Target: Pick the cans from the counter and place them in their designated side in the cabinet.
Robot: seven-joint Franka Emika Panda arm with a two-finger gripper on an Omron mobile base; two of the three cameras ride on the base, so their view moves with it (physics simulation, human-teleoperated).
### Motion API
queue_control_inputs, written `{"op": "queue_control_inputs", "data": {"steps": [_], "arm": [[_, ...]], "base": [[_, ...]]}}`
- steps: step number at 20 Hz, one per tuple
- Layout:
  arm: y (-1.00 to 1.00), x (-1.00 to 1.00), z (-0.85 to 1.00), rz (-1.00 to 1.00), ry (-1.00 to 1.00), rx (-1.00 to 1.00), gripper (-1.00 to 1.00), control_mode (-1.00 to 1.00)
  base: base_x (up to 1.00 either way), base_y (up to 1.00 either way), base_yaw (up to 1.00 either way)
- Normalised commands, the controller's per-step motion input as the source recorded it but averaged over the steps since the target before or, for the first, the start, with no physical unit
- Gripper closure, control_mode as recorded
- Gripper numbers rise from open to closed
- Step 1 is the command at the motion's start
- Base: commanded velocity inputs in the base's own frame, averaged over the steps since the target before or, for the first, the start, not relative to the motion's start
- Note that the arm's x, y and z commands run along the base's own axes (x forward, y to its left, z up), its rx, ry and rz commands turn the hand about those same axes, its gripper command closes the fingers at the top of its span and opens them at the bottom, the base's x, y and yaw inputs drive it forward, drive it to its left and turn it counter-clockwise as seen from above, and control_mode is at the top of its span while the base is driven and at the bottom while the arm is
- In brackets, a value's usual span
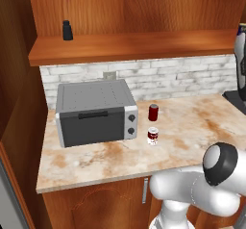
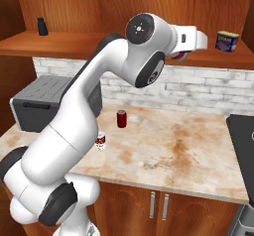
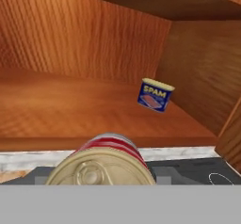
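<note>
Counter (image 1: 192, 127): dark red can (image 1: 153, 112) & labelled can (image 1: 153, 136) seen mid-frame | shelf (image 3: 70, 105): blue tin (image 3: 155, 94) upper right | gripper (image 2: 191, 51): clamped on silver-based can (image 3: 104, 164).

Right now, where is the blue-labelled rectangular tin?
The blue-labelled rectangular tin sits on the right part of the reddish-brown wooden cabinet shelf, near the right side wall in the hand view, beyond the red can with silver base.

You face a whitewashed brick backsplash (image 1: 158, 76) (one outlet (image 1: 109, 75) in it), a grey toaster oven (image 1: 93, 110), and brown doors (image 2: 163, 207) below.
</note>
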Motion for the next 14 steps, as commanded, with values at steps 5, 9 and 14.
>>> {"op": "queue_control_inputs", "data": {"steps": [5,9,14], "arm": [[-0.05,0.2,-0.04,0.0,0.0,0.0,1.0,-1.0],[-0.06,0.2,-0.03,0.0,0.0,0.0,1.0,-1.0],[-0.02,0.24,-0.04,0.0,0.0,0.0,1.0,-1.0]], "base": [[0.0,0.0,0.0],[0.0,0.0,0.0],[0.0,0.0,0.0]]}}
